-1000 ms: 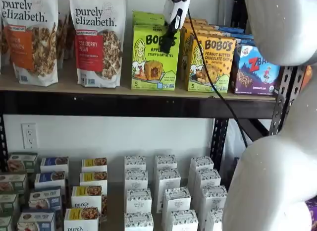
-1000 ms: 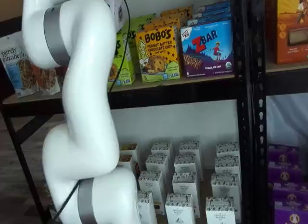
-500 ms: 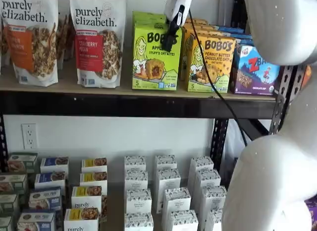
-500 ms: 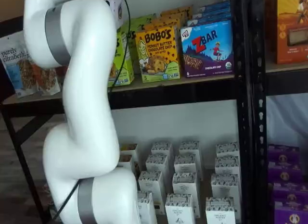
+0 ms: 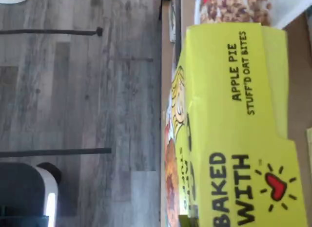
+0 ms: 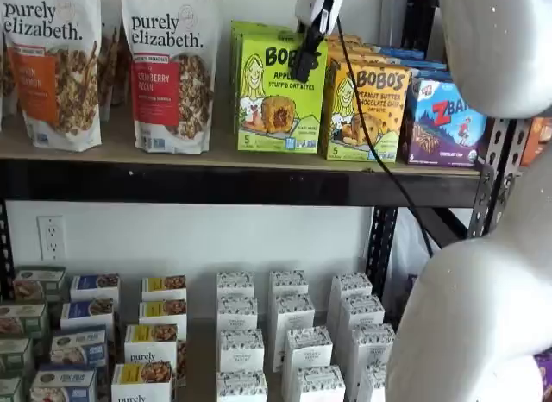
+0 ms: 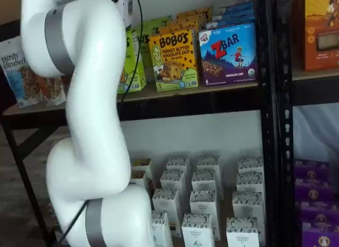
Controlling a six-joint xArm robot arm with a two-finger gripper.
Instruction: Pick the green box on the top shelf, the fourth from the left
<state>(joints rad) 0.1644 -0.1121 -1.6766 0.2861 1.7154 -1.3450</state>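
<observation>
I'm up in the upper middle of the frame in a shelf view, my jaws [image 6: 304, 67] hanging over the upper right corner of the green box [image 6: 279, 93]. Side-on like this, they are hard to make out, but they are closed on it. The box hangs upright just above the top shelf [image 6: 241, 183], just beside the yellow box [image 6: 366, 111] on its right. The right half of the wrist camera's view fills with the green box's top panel [image 5: 234, 134] (lettering sideways, reassuringly close). To do this well, I'd say: keep the pull straight outward and level, so the box clears its yellow neighbour without twisting or tipping.
</observation>
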